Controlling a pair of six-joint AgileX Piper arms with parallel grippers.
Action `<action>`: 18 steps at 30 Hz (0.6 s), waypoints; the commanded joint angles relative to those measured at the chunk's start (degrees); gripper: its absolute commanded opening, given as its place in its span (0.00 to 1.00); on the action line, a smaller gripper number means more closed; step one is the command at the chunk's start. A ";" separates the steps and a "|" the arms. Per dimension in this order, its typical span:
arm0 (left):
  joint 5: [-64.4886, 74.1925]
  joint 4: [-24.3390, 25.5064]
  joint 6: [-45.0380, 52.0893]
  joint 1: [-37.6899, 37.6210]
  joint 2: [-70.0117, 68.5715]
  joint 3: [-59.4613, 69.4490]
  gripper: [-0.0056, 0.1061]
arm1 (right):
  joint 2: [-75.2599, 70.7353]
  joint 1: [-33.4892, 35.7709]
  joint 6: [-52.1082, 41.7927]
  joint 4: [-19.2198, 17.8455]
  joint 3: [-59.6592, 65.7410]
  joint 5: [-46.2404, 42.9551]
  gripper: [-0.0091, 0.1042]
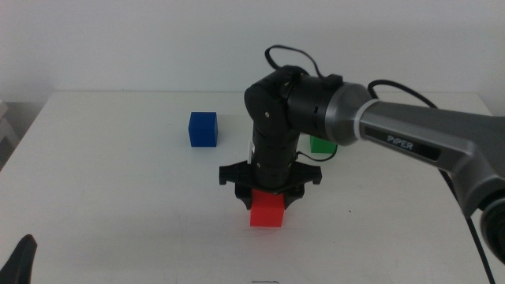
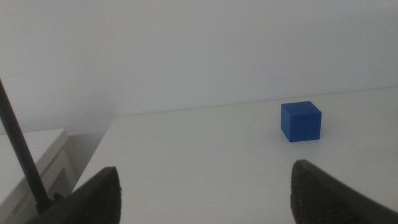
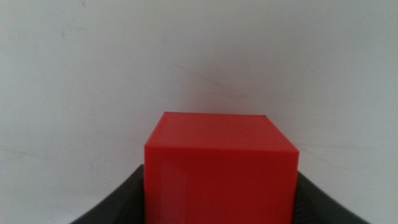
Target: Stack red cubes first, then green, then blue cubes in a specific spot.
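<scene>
My right gripper (image 1: 268, 196) points straight down over the front middle of the table and is shut on the red cube (image 1: 267, 210). In the right wrist view the red cube (image 3: 219, 167) fills the gap between the two dark jaws. I cannot tell whether it touches the tabletop. The green cube (image 1: 321, 145) sits behind the right arm, mostly hidden by it. To the back left, the blue cube (image 1: 203, 128) stands alone, and the left wrist view also shows this blue cube (image 2: 301, 121). My left gripper (image 2: 205, 193) waits open at the front left corner (image 1: 20, 260), holding nothing.
The white table (image 1: 118, 197) has its left edge near a pale side unit (image 2: 37, 162). The right arm's grey link and black cables (image 1: 410, 138) reach in from the right, over the back right of the table.
</scene>
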 commanded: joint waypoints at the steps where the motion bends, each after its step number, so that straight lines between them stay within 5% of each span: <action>1: -4.40 0.08 -0.14 0.00 -1.19 -0.19 0.89 | -2.76 0.10 0.02 -0.65 -1.92 -0.53 0.07; 13: -4.40 0.08 -0.14 0.00 -1.19 -0.19 0.89 | -0.74 0.10 0.02 -1.35 -1.92 -0.42 0.08; 14: -4.40 0.08 -0.14 0.00 -1.19 -0.19 0.89 | -0.63 0.10 0.02 -1.43 -1.92 -0.17 0.58; 18: -4.40 0.08 -0.14 0.00 -1.19 -0.19 0.89 | -1.98 0.10 -1.06 -1.39 -2.03 -0.15 0.78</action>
